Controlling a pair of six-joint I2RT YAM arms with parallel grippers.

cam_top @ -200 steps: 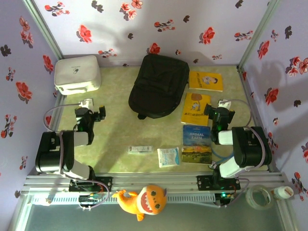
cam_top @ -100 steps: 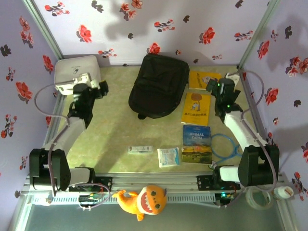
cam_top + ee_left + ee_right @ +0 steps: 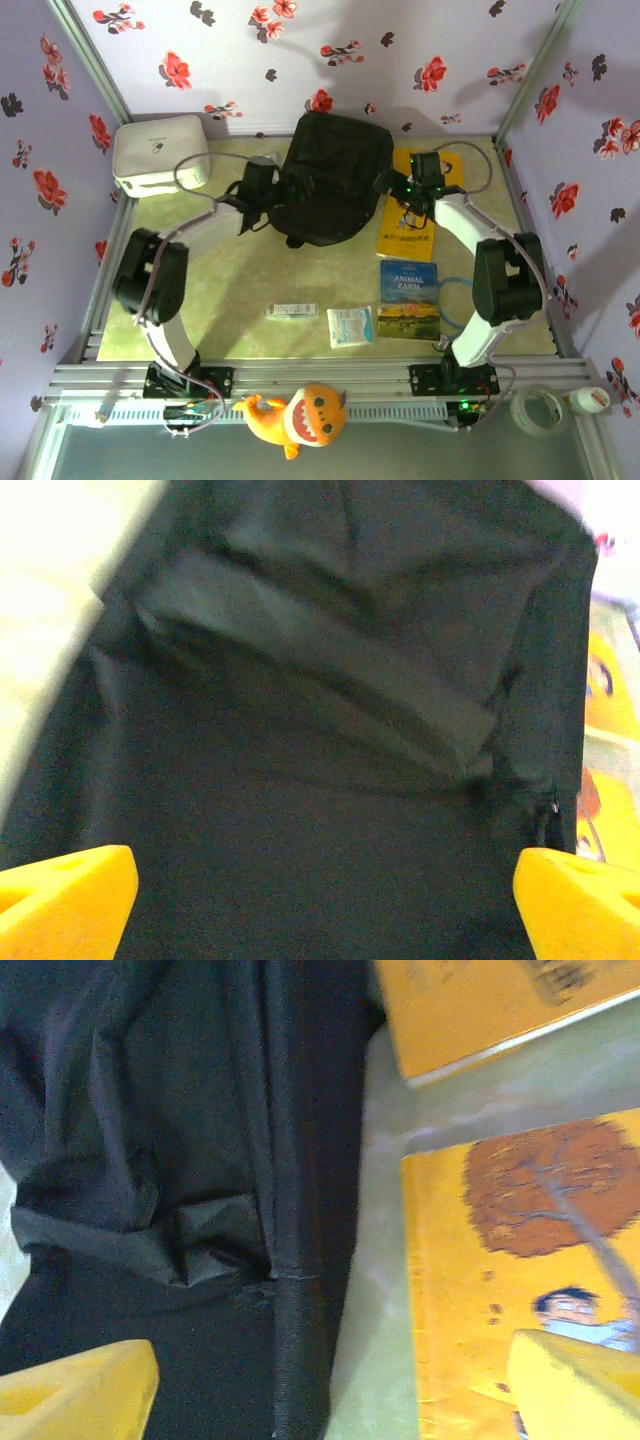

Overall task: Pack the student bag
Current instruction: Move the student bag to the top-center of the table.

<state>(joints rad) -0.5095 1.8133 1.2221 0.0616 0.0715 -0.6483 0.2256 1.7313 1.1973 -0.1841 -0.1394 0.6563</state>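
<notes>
Green bench point(image 3: 230, 270) carries the student bag point(image 3: 330, 175) at back centre, apparently closed. Left end effector point(image 3: 262, 197) and right end effector point(image 3: 398, 190) flank it, both wide, empty. Risk: slack fabric bunches and a pinch misses the zipper point(image 3: 553, 815).

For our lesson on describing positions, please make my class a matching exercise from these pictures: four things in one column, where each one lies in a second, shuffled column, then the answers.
Things
1. student bag
2. white box
3. Animal Farm book
4. orange plush toy

Places
A. on the metal frame at the near edge
B. far left corner of the table
C. near right, beside a pale packet
D. far middle

Pairs: 1-D, 2-B, 3-C, 4-A
</notes>
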